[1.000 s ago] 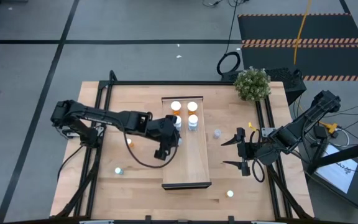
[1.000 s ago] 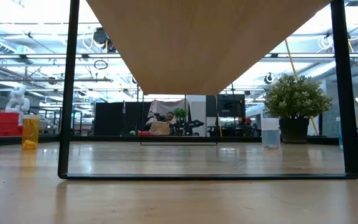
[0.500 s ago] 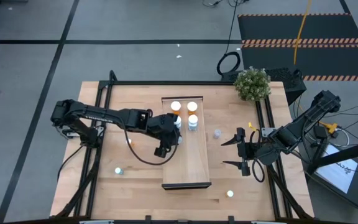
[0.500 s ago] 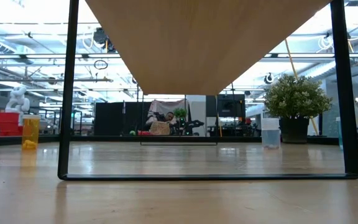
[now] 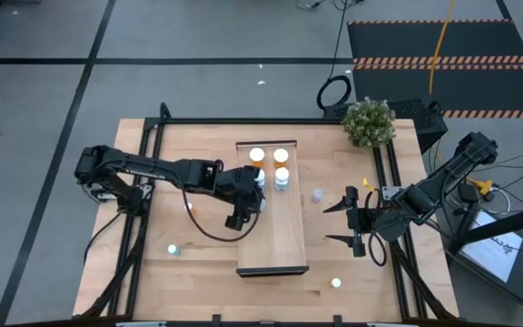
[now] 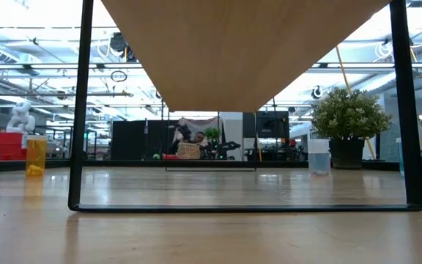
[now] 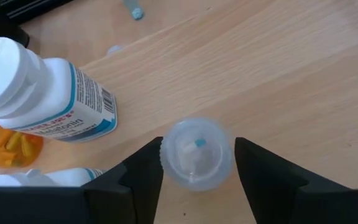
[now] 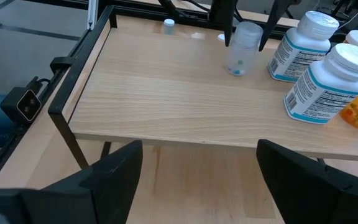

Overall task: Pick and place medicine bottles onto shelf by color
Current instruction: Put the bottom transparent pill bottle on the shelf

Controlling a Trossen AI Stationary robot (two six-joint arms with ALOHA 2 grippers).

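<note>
Little has shifted in the high view since a second ago, though our left tool (image 7: pixel 197 163) looks to be loosening around the small clear bottle with a pale translucent cap (image 7: pixel 196 154), which stands upright on the long light-wood shelf (image 5: pixel 280 238) with a dark finger close on either side; we cannot tell whether the pads touch it. It sits at about six o'clock of the white bottle with the blue-banded label (image 7: pixel 51 93), just beside it, and an orange bottle with yellow pills (image 7: pixel 8 144) lies past that one. Our right tool (image 8: pixel 197 165) hangs wide apart and empty over the counter (image 5: pixel 193 259) at three o'clock of the shelf. We judge the placing nearly done; the risk is that a finger drags the light bottle on the way out and tips it, or nudges the white neighbour. Loose bottles stay on the counter: a greenish one (image 5: pixel 172 249) at eight o'clock, a grey one (image 5: pixel 318 194) at three, another (image 5: pixel 336 282) at five. A potted green plant (image 5: pixel 369 122) stands at one o'clock, clear of our path.
</note>
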